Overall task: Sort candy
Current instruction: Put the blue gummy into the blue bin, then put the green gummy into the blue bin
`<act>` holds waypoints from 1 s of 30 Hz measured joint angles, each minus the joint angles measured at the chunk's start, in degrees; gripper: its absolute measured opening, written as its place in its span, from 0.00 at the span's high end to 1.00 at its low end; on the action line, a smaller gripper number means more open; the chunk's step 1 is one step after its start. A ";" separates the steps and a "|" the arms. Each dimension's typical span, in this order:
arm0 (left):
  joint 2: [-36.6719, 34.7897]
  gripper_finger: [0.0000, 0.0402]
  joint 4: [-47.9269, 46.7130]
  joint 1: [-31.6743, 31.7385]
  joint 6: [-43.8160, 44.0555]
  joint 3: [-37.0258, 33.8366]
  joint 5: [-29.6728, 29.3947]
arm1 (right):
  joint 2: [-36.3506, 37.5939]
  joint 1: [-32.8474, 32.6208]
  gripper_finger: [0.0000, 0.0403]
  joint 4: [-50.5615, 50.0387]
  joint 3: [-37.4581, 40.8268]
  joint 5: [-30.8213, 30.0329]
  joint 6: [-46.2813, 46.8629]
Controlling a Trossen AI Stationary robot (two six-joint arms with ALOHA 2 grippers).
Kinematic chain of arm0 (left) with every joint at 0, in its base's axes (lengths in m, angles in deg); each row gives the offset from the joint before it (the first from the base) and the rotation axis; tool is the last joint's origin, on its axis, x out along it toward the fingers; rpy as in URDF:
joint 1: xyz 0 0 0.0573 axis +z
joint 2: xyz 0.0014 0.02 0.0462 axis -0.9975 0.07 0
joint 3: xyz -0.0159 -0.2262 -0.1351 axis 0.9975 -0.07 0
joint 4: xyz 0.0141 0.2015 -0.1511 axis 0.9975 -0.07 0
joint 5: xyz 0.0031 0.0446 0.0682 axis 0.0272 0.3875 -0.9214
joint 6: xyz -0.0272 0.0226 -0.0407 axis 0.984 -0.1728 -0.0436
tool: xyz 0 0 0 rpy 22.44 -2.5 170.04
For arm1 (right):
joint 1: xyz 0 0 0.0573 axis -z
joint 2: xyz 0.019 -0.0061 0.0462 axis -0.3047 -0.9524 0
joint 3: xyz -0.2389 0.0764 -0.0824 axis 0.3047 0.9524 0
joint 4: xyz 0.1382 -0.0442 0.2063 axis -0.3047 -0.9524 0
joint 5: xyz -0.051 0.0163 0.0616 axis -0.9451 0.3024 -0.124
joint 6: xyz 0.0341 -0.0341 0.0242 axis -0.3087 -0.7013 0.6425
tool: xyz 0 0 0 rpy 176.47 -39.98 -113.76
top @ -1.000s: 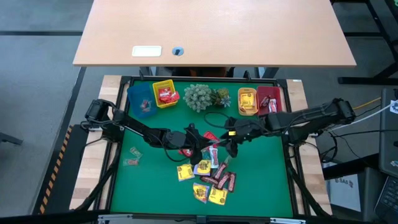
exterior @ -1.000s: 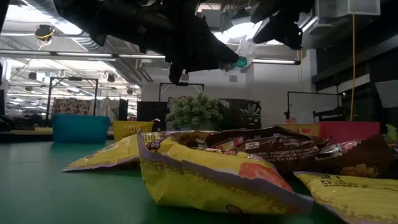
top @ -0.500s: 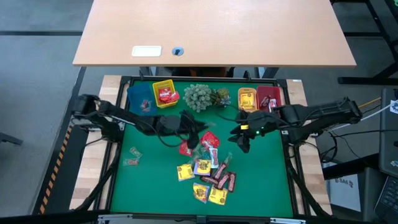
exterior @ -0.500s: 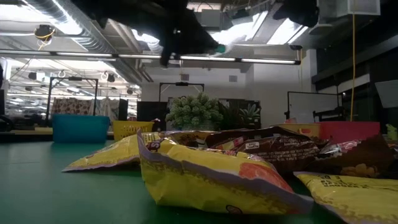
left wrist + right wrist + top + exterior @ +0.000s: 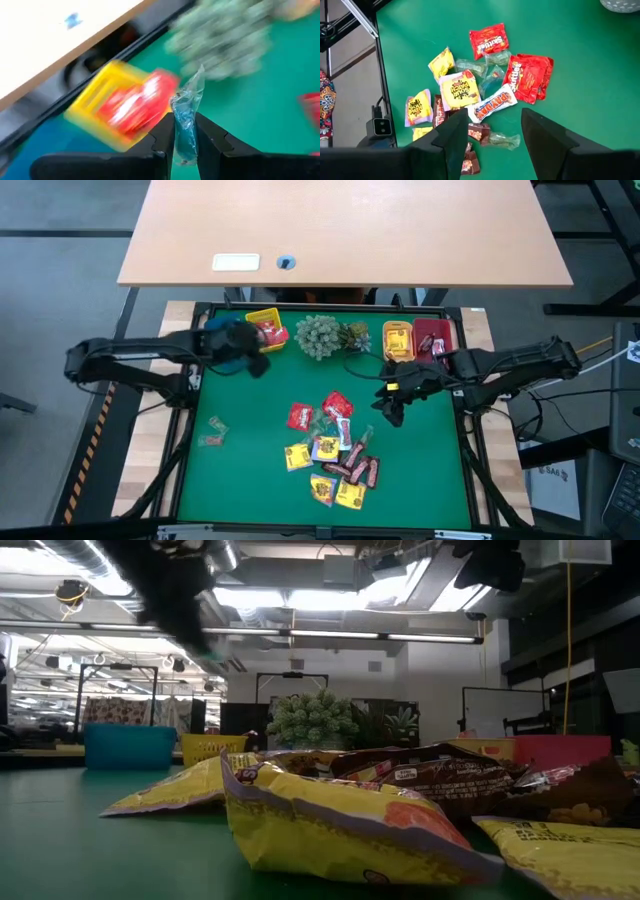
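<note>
Left gripper (image 5: 184, 137) clamped on a clear, blue-tinted twisted sweet wrapper (image 5: 186, 125), pinched upright between both dark fingers (image 5: 161, 137). Raised off the green mat (image 5: 250, 450), hovering over the small blue plastic bin (image 5: 222, 340) at the far left end of the bin row. Just beside it, toward the row's middle, a small yellow plastic bin (image 5: 262, 317) holding a red packet (image 5: 270, 333); past that, the grey-green plant cluster (image 5: 320, 336).

Right gripper (image 5: 390, 408) parked above the mat, fingers (image 5: 547, 145) spread apart, nothing between them. Directly under and ahead of it, the heap of loose candy (image 5: 330, 450): two red Skittles packets (image 5: 489, 38), yellow square Sour Patch packets (image 5: 459, 90), a white PayDay bar (image 5: 493, 104), dark brown-red bars (image 5: 438, 111), and pale clear wrappers (image 5: 501, 140). Behind that gripper, at the mat's far edge, an orange plastic bin (image 5: 397, 341) and a red plastic bin (image 5: 432, 338), each with sweets inside.

Well away from both grippers, near the mat's left edge, two more pale clear wrappers (image 5: 213, 432) lying flat.

From table height, yellow packets (image 5: 350, 830) filling the foreground.
</note>
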 joint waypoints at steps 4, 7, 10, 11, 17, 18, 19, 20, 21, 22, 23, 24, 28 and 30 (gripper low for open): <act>-3.29 0.87 -13.21 2.14 6.09 0.00 -3.25 | -0.21 0.00 0.54 0.01 0.00 0.05 0.00; -3.71 0.87 -18.70 3.10 10.11 0.00 -4.55 | -0.14 0.00 0.54 0.07 0.00 0.09 0.00; -3.42 0.86 -21.26 4.01 11.27 -0.02 -5.99 | -0.16 0.00 0.54 0.05 0.00 0.20 0.00; -3.16 0.85 -21.49 4.37 11.65 -0.02 -6.60 | -0.16 0.00 0.54 0.03 0.00 0.20 0.00; -1.86 0.75 -21.53 6.50 12.03 -0.07 -9.24 | -0.16 0.00 0.54 -0.01 0.00 2.62 0.11; -1.56 0.73 -21.48 6.84 12.06 -0.07 -9.38 | -0.16 0.00 0.54 0.16 0.17 3.61 0.11; -1.23 0.71 -21.48 7.12 12.12 -0.07 -9.40 | -0.16 0.00 0.54 0.66 0.64 4.75 0.08; -0.95 0.69 -21.45 7.38 12.27 -0.07 -9.40 | -0.16 0.00 0.54 1.03 1.28 5.98 0.03; -0.64 0.68 -21.34 7.52 12.86 -0.07 -9.35 | -0.15 0.00 0.54 1.42 2.04 6.96 -0.11; -0.30 0.66 -21.12 7.63 13.56 -0.07 -9.35 | -0.16 0.00 0.54 1.75 2.82 7.81 -0.38; 0.05 0.65 -20.85 7.63 14.22 -0.07 -9.15 | -0.16 0.00 0.54 1.81 3.64 8.47 -0.51; 0.41 0.64 -20.66 7.63 14.86 -0.07 -8.40 | -0.16 -0.04 0.54 2.04 4.67 9.11 -0.55; 2.13 0.62 -19.36 7.62 15.09 -0.07 -4.02 | -0.18 -0.04 0.54 6.14 10.35 9.72 -0.70; 3.06 0.62 -18.46 7.61 15.14 -0.07 -2.60 | -0.14 -0.04 0.54 9.54 13.43 10.70 -1.60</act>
